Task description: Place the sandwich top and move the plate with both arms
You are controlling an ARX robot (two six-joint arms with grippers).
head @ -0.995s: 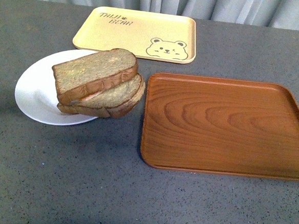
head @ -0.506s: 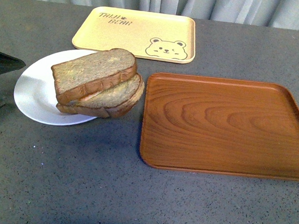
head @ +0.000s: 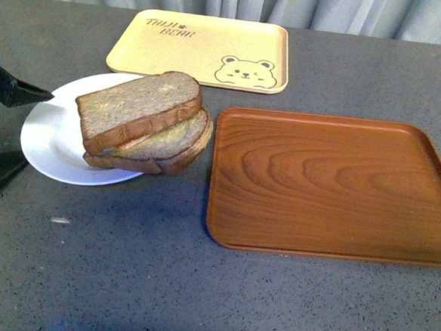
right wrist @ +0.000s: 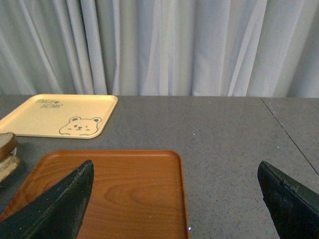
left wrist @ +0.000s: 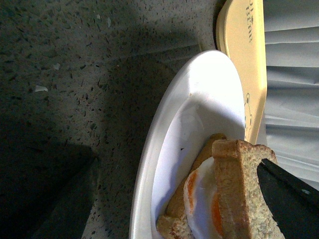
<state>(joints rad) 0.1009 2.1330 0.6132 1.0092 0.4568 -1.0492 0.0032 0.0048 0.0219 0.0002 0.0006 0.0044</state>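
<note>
front view: sandwich top (head: 139, 108) lies on a lower slice (head: 178, 141) with a rounded end, slightly tilted, the stack resting on the right part of the plate (head: 48, 134) and hanging over its right rim. the plate sits on the grey table (head: 137, 281), just left of the wooden tray (head: 333, 185) and in front of the yellow tray (head: 202, 49) with the bear drawing. at the left edge the left gripper (head: 35, 127) has its fingers spread wide, one tip over the plate's far-left rim, the other low beside the near-left rim; nothing is clamped. the right arm is out of this view.

left wrist view: the plate's rim runs between the two dark fingers, which stand apart. on the plate the sandwich top shows edge-on, with a fried egg (left wrist: 199, 199) between it and the lower slice. one finger overlaps the sandwich top's crust in this view; whether it touches, i cannot tell.

right wrist view: the right gripper (right wrist: 174, 167) hangs above the wooden tray, fingers wide apart and holding nothing. the yellow tray lies beyond, a curtain (right wrist: 164, 45) behind, and the bread stack peeks in at the edge.
</note>
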